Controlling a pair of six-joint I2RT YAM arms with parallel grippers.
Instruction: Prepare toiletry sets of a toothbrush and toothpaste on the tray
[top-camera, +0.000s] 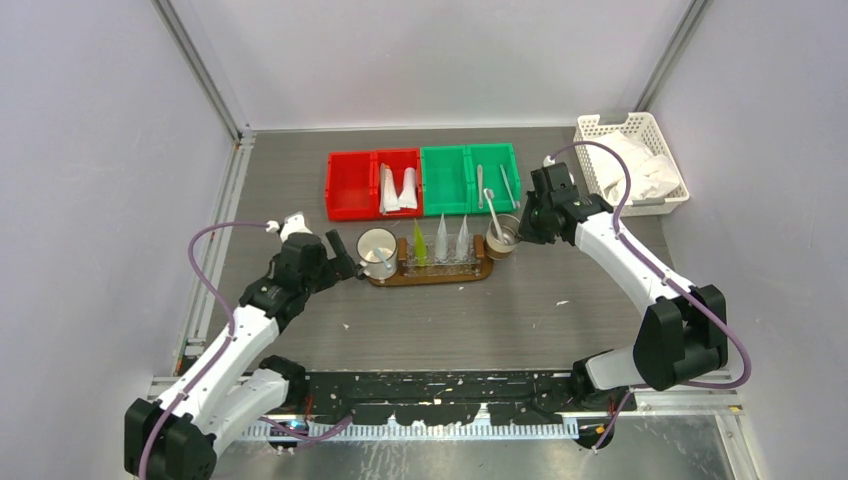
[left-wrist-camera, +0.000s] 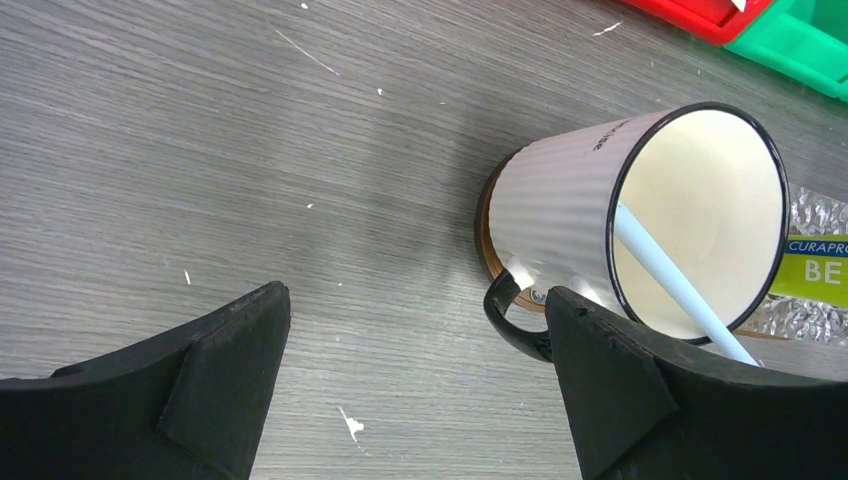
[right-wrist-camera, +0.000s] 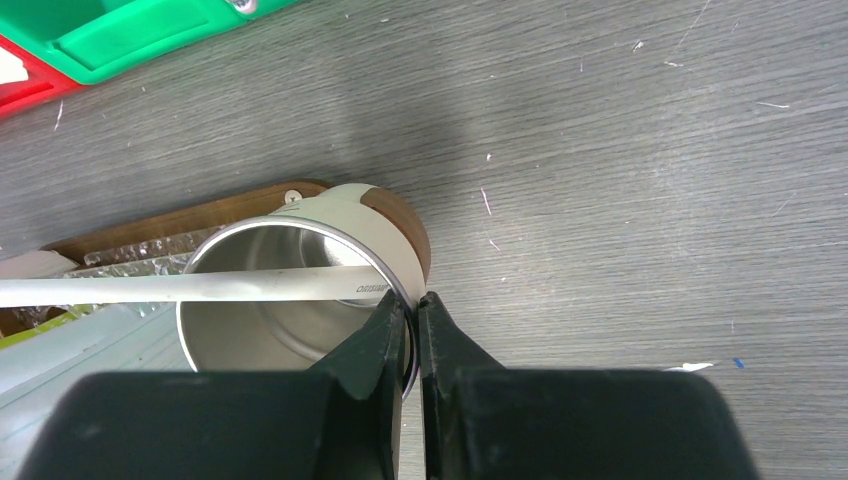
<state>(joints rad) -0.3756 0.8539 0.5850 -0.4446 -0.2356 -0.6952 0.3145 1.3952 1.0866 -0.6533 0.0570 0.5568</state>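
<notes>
Wrist views show right jaws clamped on steel cup (right-wrist-camera: 270, 345) rim, left jaws apart beside mug (left-wrist-camera: 560, 200).

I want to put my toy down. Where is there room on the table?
The table is bare in front of the tray and left of the red bins. The tray is packed: mug, tubes, cup.

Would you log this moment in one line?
left gripper open beside white ribbed mug; right gripper pinching steel-lined cup rim; pale toothbrush in each
</notes>
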